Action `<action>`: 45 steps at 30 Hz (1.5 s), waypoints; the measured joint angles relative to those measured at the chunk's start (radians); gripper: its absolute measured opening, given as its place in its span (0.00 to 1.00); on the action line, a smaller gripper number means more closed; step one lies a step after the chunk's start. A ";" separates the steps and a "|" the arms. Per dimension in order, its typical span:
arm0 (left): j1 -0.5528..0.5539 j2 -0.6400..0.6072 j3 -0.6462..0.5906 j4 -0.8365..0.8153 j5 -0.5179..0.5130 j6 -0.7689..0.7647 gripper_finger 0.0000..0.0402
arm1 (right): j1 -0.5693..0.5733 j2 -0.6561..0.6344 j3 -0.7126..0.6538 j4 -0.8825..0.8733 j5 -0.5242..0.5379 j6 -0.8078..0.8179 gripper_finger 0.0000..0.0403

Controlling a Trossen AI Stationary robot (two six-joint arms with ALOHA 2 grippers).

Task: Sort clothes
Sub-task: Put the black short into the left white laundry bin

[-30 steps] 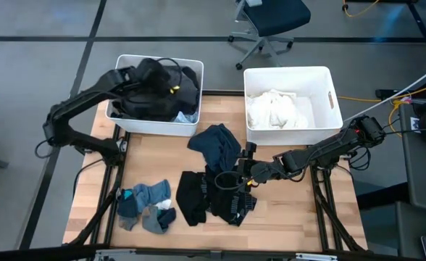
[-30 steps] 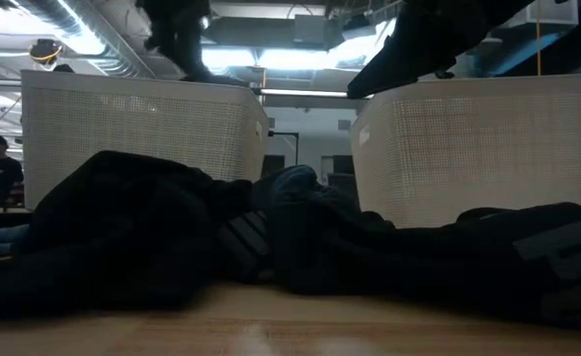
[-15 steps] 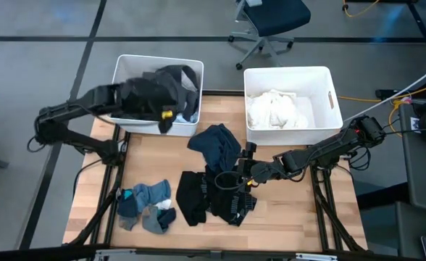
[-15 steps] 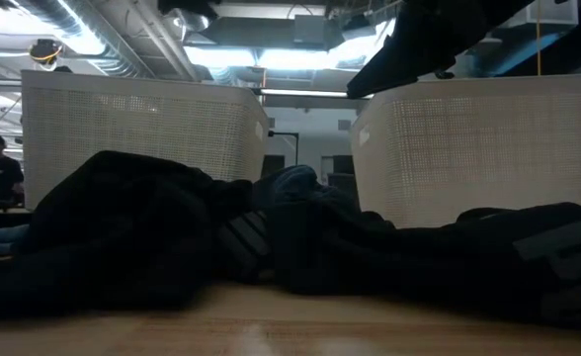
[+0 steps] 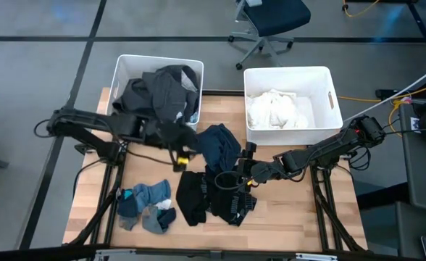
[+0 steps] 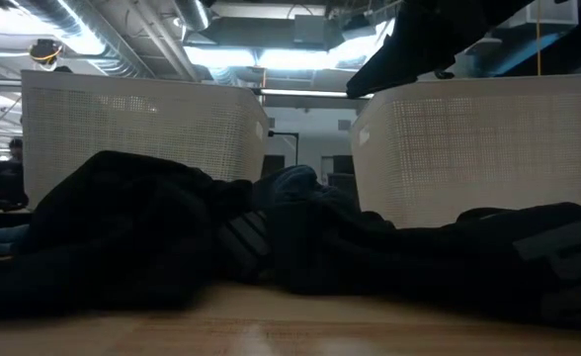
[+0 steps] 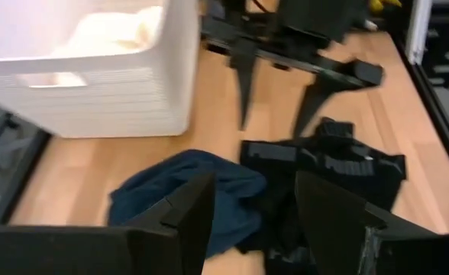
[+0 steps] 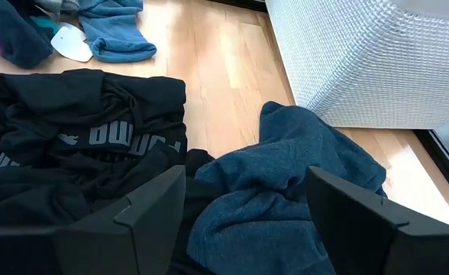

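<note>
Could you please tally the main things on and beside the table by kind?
White bins: 2 (left, right)
Clothes on the table: 3 groups (teal garment, black garments, socks)
Grippers: 2 (left gripper, right gripper), jaws open
Total: 7

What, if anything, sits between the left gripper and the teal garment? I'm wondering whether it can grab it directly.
Nothing visible does. The left gripper is open above bare table, right beside the teal garment. The black garment lies nearer the front edge, off that path.
</note>
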 joint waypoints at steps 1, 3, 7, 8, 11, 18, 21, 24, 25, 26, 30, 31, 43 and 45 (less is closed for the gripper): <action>-0.013 0.016 0.000 0.012 0.000 0.000 0.43 | 0.000 0.000 0.000 0.000 0.000 0.000 0.67; -0.036 0.051 0.000 0.030 0.000 0.000 0.43 | 0.000 0.000 0.000 -0.001 0.000 0.000 0.67; -0.063 0.115 0.000 0.034 0.000 -0.003 0.43 | 0.000 0.000 0.000 0.000 0.000 0.000 0.67; -0.068 0.130 0.000 0.035 0.000 -0.006 0.43 | 0.000 0.000 0.000 0.000 0.000 0.000 0.67; -0.076 0.173 0.000 0.035 0.000 -0.020 0.43 | 0.000 0.000 0.000 -0.001 0.000 0.000 0.67; -0.080 0.265 0.000 0.037 -0.001 -0.028 0.43 | 0.000 0.000 0.000 -0.001 0.000 0.000 0.67; -0.080 0.304 0.000 0.045 -0.001 -0.029 0.43 | 0.000 0.000 0.000 -0.001 0.000 0.000 0.67; -0.080 0.345 0.000 0.073 -0.001 -0.014 0.43 | 0.000 0.000 0.000 0.000 0.000 0.000 0.67; -0.080 0.357 0.000 0.079 -0.001 -0.006 0.43 | 0.000 0.000 0.000 -0.001 0.000 0.000 0.67; -0.080 0.370 0.000 0.088 -0.002 0.000 0.43 | 0.000 0.000 0.000 -0.001 0.000 0.000 0.67; -0.074 0.410 0.000 0.084 -0.049 -0.001 0.43 | 0.000 0.000 0.000 -0.001 0.000 -0.001 0.67; -0.071 0.417 0.000 0.084 -0.064 -0.004 0.43 | 0.000 0.000 0.000 -0.001 0.000 -0.001 0.67; -0.044 0.526 -0.002 0.083 -0.178 -0.102 0.43 | 0.000 0.000 0.000 -0.001 0.000 -0.001 0.67; -0.040 0.536 -0.004 0.074 -0.250 -0.141 0.43 | 0.000 0.000 0.000 -0.001 0.000 -0.001 0.67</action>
